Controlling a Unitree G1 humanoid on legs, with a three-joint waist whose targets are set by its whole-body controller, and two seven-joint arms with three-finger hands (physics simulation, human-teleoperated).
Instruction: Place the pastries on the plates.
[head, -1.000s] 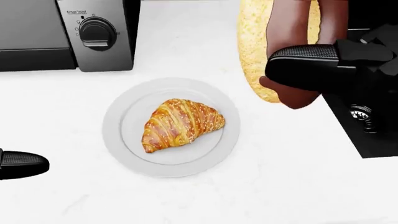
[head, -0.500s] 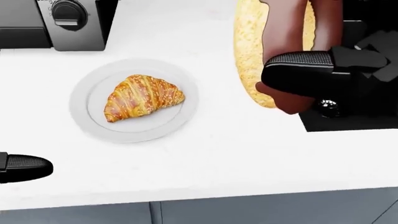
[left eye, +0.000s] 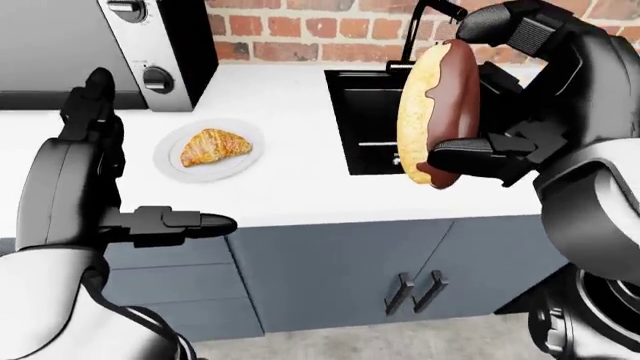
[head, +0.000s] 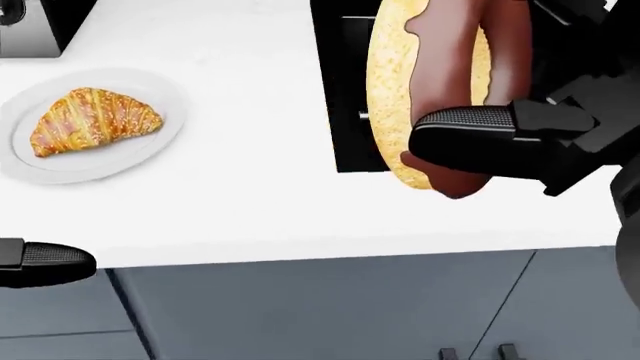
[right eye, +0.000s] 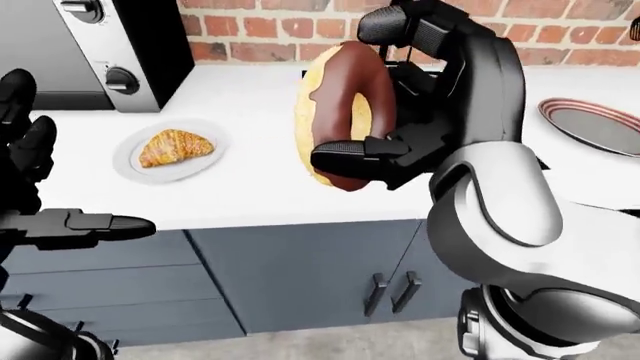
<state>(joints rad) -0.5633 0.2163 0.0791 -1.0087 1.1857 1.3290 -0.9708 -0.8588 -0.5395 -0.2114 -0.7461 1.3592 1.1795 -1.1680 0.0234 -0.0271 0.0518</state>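
A chocolate-glazed doughnut (right eye: 335, 112) stands on edge in my right hand (right eye: 400, 97), whose black fingers (head: 470, 142) close round it above the counter's near edge and the black sink (left eye: 365, 112). A golden croissant (left eye: 212, 145) lies on a white plate (left eye: 170, 159) on the white counter, left of the sink. My left hand (left eye: 140, 210) hangs open at the left, in front of the counter's near edge, holding nothing; one finger (head: 50, 264) shows at the head view's bottom left.
A steel microwave (left eye: 100, 45) stands at the counter's top left against a brick wall. A round copper-rimmed tray (right eye: 595, 124) lies on the counter at the right of the right-eye view. Grey cabinet doors with black handles (left eye: 418, 291) are below the counter.
The camera has pulled back and shifted right: plate and croissant slid to the upper left, the microwave almost left the head view, and the cabinet fronts came in. The doughnut stays in my right hand.
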